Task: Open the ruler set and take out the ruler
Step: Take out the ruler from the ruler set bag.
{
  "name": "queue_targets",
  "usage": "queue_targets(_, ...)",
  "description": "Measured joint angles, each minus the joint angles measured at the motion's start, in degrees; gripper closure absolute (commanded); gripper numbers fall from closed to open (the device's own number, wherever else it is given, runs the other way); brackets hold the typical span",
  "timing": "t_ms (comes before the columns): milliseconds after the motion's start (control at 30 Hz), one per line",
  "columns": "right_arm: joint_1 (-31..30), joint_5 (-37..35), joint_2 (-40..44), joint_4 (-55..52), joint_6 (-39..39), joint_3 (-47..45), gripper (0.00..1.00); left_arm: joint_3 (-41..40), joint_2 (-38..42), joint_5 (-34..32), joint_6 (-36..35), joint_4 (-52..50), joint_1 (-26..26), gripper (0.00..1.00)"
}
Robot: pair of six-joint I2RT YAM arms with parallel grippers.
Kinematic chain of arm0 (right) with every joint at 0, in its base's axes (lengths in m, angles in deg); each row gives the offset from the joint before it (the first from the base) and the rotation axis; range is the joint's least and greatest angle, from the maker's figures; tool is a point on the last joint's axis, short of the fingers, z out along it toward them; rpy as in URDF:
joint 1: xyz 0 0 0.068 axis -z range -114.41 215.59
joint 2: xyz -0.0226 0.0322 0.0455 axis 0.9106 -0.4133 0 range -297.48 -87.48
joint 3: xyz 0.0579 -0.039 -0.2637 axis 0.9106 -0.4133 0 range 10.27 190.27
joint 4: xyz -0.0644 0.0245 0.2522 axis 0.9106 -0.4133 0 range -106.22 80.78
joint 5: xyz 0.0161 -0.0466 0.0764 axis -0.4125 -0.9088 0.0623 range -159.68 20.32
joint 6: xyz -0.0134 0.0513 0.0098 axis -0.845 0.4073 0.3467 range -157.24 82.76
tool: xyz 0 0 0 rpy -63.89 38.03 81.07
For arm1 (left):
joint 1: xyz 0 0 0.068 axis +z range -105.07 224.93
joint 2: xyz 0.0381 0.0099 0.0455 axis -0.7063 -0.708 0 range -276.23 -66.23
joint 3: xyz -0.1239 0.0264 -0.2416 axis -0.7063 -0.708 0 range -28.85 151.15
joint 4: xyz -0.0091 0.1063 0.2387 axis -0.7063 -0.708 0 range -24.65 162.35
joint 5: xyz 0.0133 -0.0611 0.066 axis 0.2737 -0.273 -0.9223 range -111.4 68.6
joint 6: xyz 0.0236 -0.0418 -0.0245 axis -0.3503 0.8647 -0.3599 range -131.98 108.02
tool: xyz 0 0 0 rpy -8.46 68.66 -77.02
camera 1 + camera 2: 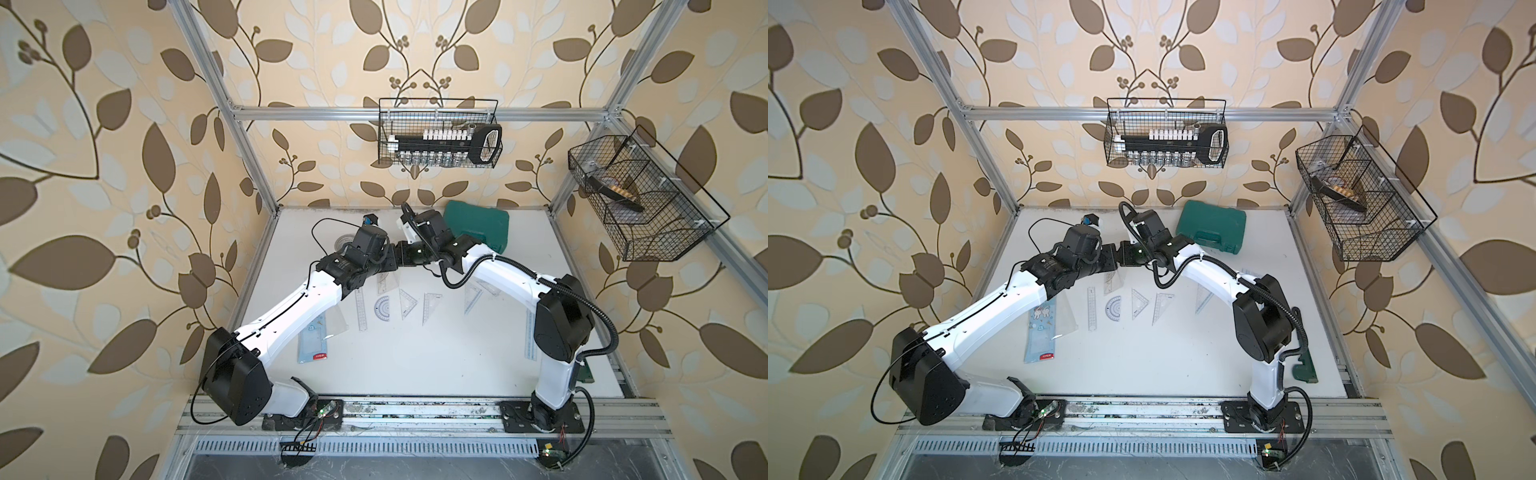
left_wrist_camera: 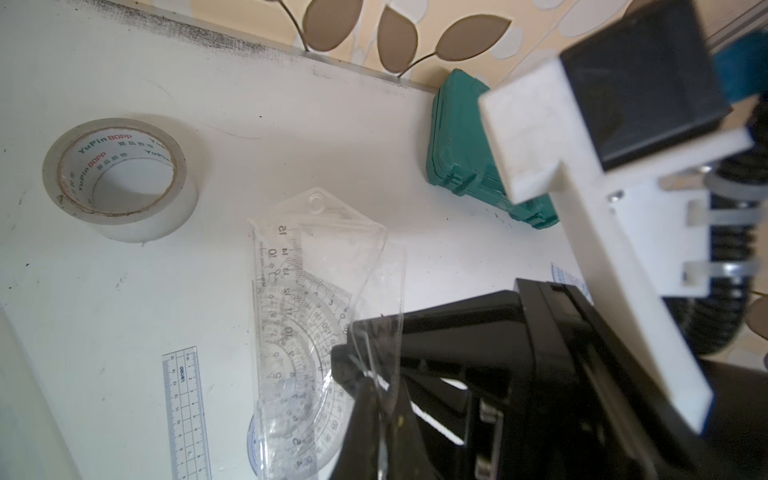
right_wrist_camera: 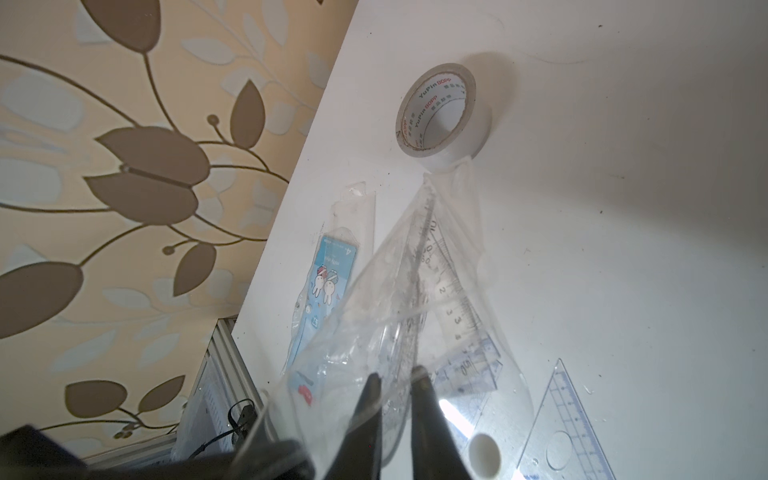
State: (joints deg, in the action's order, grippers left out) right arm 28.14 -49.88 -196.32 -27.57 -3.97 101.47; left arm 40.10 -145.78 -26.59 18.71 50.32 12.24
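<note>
Wallpaper with brown leaves rings the white tabletop (image 1: 415, 365) in both top views, where my two arms meet above its rear half and the ruler set (image 1: 1113, 283) shows as a clear sliver just under them. In a row on the board in front lie one straight ruler (image 1: 1092, 309), one half-round protractor (image 1: 1113, 309) and three triangular set squares (image 1: 1140, 303), with bare board nearer me. One hard green case (image 1: 1212, 232) sits by the back edge. From the left wrist, the left gripper (image 2: 368, 376) has its black fingers pressed together on the set's crinkled film. A scale and a protractor show through it, and one glossy tape roll (image 2: 120, 178) stands well apart. From the right wrist, the right gripper (image 3: 397, 382) shows fingers a little apart, film between them. One blue printed pack (image 3: 328, 291) lies along the table edge.
</note>
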Motion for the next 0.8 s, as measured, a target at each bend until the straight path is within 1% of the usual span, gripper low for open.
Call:
queue_targets(233, 0.0, 0.3, 0.0, 0.6, 0.4, -1.0, 0.85, -0.5, 1.0, -0.2, 0.1, 0.8, 0.0, 1.0)
queue_targets(467, 0.0, 2.6, 0.0, 3.3, 2.3, -4.4, 0.84, -0.8, 2.4, -1.4, 0.6, 0.9, 0.0, 1.0)
queue_targets(667, 0.0, 3.2, 0.3, 3.7, 3.0, -4.9, 0.84, -1.2, 2.6, -2.0, 0.9, 1.4, 0.0, 1.0)
queue_targets(733, 0.0, 3.2, 0.5, 3.6, 3.0, -5.1, 0.85, -1.5, 2.6, -2.3, 0.9, 1.7, 0.0, 1.0)
queue_targets(800, 0.0, 3.2, 0.5, 3.7, 3.2, -5.1, 0.88, -1.7, 2.6, -2.4, 0.9, 2.0, 0.0, 1.0)
